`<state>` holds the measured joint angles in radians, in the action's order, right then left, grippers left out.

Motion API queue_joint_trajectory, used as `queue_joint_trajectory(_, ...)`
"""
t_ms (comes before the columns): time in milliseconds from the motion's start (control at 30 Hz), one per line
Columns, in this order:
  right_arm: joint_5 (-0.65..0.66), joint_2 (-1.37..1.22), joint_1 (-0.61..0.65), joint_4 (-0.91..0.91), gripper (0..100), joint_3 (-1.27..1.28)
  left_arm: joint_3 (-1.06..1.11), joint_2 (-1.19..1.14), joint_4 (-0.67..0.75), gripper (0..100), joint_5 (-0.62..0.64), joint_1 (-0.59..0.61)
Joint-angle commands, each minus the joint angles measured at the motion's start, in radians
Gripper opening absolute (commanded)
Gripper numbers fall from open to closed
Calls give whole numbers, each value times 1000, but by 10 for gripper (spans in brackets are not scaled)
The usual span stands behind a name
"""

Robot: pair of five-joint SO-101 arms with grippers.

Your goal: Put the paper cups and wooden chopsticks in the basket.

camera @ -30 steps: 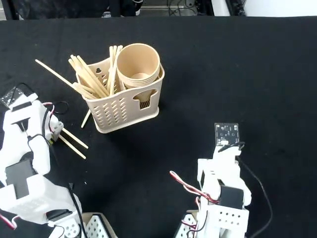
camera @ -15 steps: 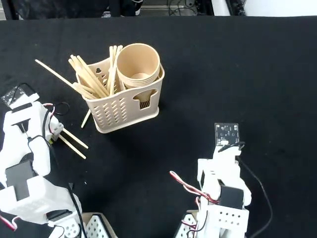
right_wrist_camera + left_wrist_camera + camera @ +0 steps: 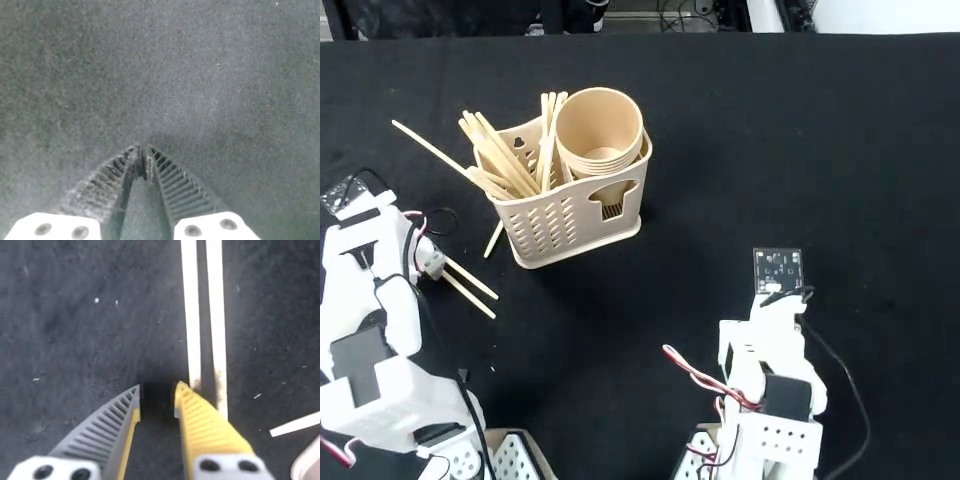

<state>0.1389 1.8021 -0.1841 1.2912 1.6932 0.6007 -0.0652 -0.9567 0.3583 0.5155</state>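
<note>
The left gripper (image 3: 158,388) is hovering, fingers parted, just beside two loose chopsticks (image 3: 190,315); next, it needs to straddle them. The right gripper (image 3: 143,150) is resting clenched.

White arms (image 3: 767,385), red-white cables (image 3: 691,371)

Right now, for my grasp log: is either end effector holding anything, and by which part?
Nothing is held. Left end effector is open beside two chopsticks; right end effector is shut, empty.

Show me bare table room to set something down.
Free: black table right of the basket to its edge, and between basket and right arm. Crowded: left of the basket, loose wooden chopsticks beside the left gripper.
</note>
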Motion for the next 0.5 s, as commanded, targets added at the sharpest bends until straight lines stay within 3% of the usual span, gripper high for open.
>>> queue_joint_trajectory(0,-3,67,11,3,13,-8,-48,31,-84,138,-9,-18)
queue_joint_trajectory(200,-3,67,11,3,13,-8,-117,32,-212,138,-6,-24)
queue_joint_trajectory(367,-3,67,11,3,13,-8,-366,31,-471,138,-5,-21)
queue_joint_trajectory(467,-3,67,11,3,13,-8,-509,18,-509,138,-2,-16)
